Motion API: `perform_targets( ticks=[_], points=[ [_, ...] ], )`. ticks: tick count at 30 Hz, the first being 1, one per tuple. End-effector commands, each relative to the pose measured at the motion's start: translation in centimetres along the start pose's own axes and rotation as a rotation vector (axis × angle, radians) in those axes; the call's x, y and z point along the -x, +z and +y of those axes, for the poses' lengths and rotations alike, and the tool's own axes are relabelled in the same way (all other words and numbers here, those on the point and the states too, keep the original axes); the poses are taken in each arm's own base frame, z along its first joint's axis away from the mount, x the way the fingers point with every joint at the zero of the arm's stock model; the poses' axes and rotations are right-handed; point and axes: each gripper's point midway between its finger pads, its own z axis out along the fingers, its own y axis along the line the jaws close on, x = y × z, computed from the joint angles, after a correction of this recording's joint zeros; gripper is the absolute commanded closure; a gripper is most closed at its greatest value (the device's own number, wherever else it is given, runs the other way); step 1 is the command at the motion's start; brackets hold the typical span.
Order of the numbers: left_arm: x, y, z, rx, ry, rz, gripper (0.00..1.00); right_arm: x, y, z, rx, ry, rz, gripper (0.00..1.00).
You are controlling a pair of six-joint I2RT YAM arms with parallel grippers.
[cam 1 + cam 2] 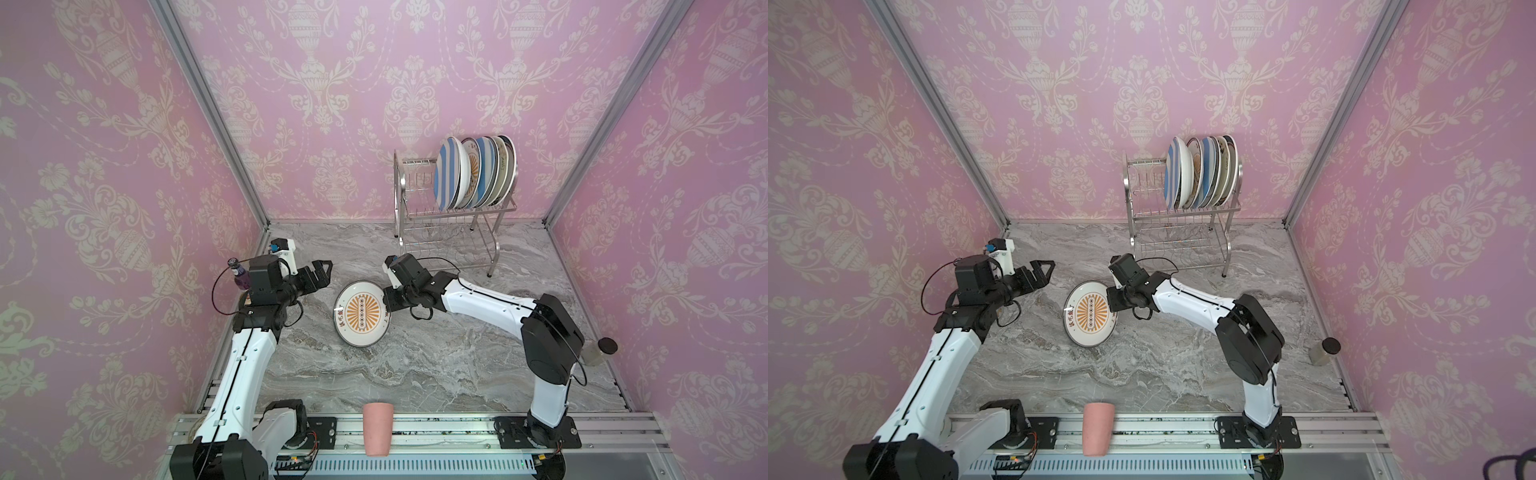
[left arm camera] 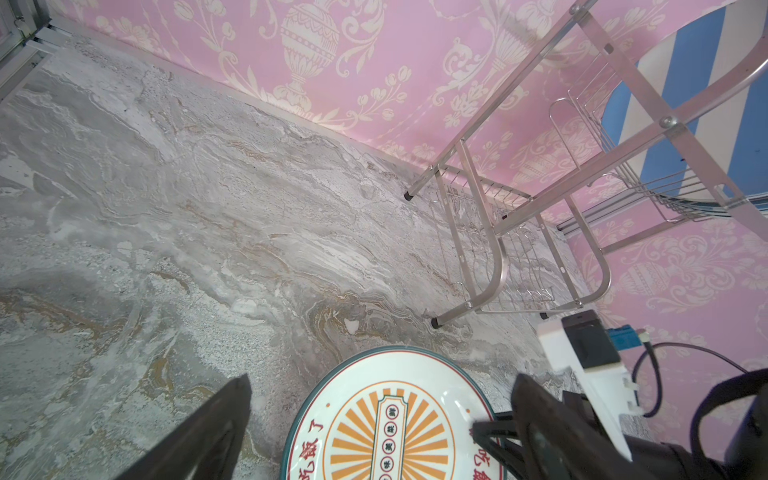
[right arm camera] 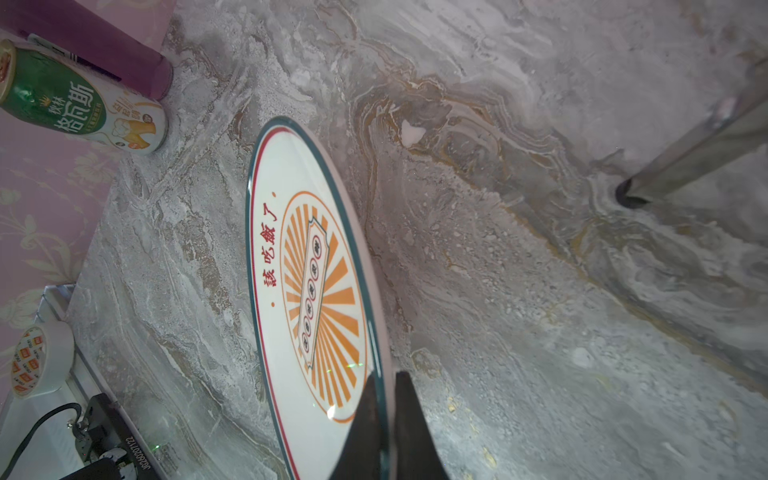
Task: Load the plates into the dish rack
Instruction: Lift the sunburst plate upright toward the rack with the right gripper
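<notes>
**Q:** Item 1, right arm?
**A:** Right arm (image 1: 482,297): base on the front rail, elbow raised at the right, white forearm reaching left toward mid-table, wrist bent down.

**Q:** Its tool?
**A:** Right gripper (image 3: 386,399): 2 dark fingers drawn close together, pinching the rim of the orange-sunburst plate (image 1: 360,314), 1 finger on each face.

**Q:** Item 2, that plate?
**A:** Near the middle of the marble table (image 1: 415,370), tilted, with the gripped edge higher. Whether its low rim touches the marble cannot be told.

**Q:** Item 3, left arm?
**A:** Left arm (image 1: 245,365): forearm stretched away from the rail, wrist turned right. Left gripper (image 1: 326,272): fingers spread wide, holding nothing, pointing at the plate from its left, apart from it.

**Q:** Item 4, dish rack?
**A:** Dish rack (image 1: 453,216): at the back wall, right of centre, well apart from the held plate. On its upper tier a row of plates (image 1: 486,170) stands on edge, packed together; the count is unclear. The blue-white striped plate (image 1: 448,174) is the leftmost.

**Q:** Item 5, sundries?
**A:** 1 pink cup (image 1: 377,428), lying on its side at the front rail.
</notes>
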Motion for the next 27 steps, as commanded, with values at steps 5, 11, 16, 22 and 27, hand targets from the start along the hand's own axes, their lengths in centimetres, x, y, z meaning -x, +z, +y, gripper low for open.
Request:
perform_targets(
  ticks=[5,11,16,22,27],
  points=[
    [0.5,2.1,-3.3,-0.078,0.096,0.017,0.01,3.8,-8.9,-1.9,-0.187,-0.11,-0.184,1.0],
    [0.8,4.0,-5.8,-0.129,0.158,0.023,0.01,6.2,-18.8,-4.2,-0.387,-0.167,-0.296,1.0],
    [0.7,5.4,-7.0,-0.18,0.157,0.042,0.0,7.8,-27.3,-5.6,-0.517,-0.138,-0.41,1.0],
    [0.9,5.8,-8.3,-0.237,0.14,0.053,0.01,9.0,-35.0,-6.2,-0.622,-0.123,-0.506,1.0],
    [0.3,6.0,-8.4,-0.244,0.127,0.067,0.01,11.3,-39.2,-6.6,-0.742,-0.149,-0.587,1.0]
  ],
)
